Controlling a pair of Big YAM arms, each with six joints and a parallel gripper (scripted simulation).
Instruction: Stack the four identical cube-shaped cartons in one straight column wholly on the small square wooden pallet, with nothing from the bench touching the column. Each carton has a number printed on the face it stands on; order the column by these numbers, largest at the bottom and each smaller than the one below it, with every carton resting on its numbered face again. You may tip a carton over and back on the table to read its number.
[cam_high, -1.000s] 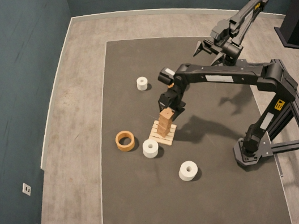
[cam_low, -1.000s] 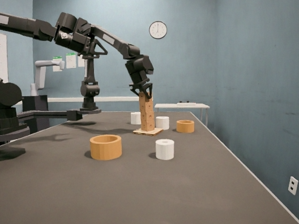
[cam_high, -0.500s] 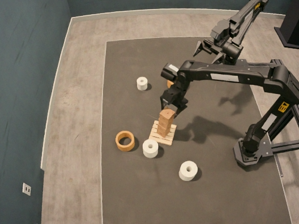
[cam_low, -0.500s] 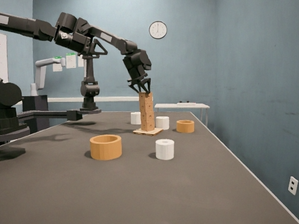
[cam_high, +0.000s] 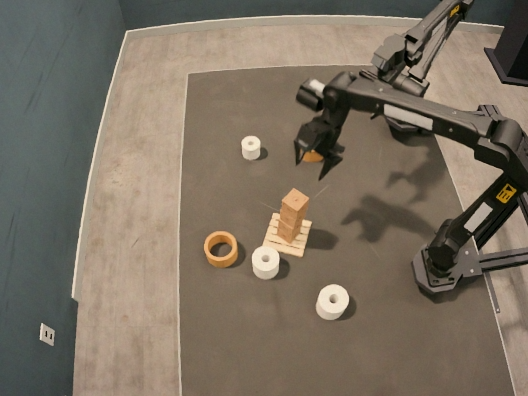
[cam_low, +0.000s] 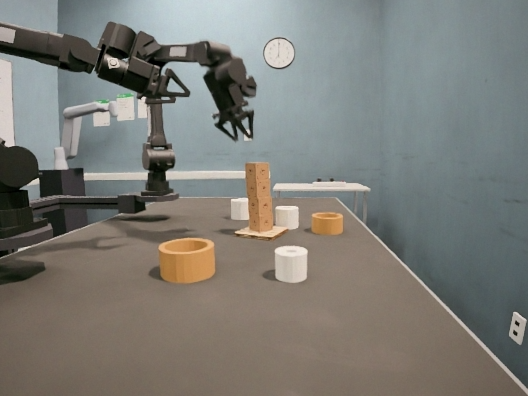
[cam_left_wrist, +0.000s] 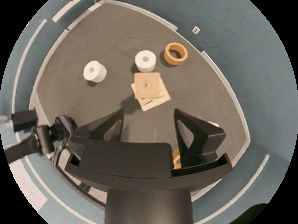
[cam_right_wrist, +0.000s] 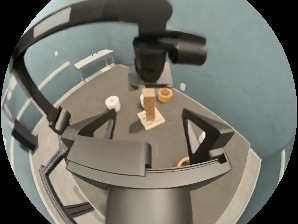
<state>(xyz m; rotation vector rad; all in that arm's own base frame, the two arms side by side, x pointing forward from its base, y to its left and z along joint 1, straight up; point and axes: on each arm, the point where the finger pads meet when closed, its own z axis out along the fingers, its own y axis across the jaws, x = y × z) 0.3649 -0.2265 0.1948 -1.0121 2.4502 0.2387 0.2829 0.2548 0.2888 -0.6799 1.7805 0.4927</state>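
Four cartons stand as one upright column (cam_high: 294, 215) (cam_low: 259, 197) (cam_left_wrist: 147, 85) (cam_right_wrist: 149, 105) on the wooden pallet (cam_high: 295, 245) (cam_low: 242, 232) (cam_left_wrist: 152, 105) (cam_right_wrist: 152, 124). Faces slightly out of line between levels; lowest carton appears wholly within the pallet's edge.

Left gripper (cam_high: 309, 171) (cam_low: 244, 138) (cam_left_wrist: 149, 111) (cam_right_wrist: 150, 82): fingers parted, nothing between them, hanging above column height, off to the pallet's side where the orange ring (cam_high: 313, 156) (cam_low: 187, 265) (cam_left_wrist: 176, 157) (cam_right_wrist: 185, 159) sits. Air between fingertips and top carton. Left hand is the nearer of the two.

Right gripper (cam_high: 371, 95) (cam_low: 176, 92) (cam_right_wrist: 150, 112): spread wide, nothing held; high and well apart from the pallet, on the arm-base side.

Relation that matters: column upright, its long axis vertical, ahead of and below the left fingertips. Any retreat should go up and away from the pallet; a sideways sweep back over it could clip the top carton.

White roll (cam_high: 265, 267) (cam_low: 287, 220) (cam_left_wrist: 145, 65) (cam_right_wrist: 142, 101) just beside the pallet, apart from the column.

Printed numbers face down, unreadable; order cannot be confirmed. Judgement: stacking looks finished if the order is right; withdrawal likely the step in hand.
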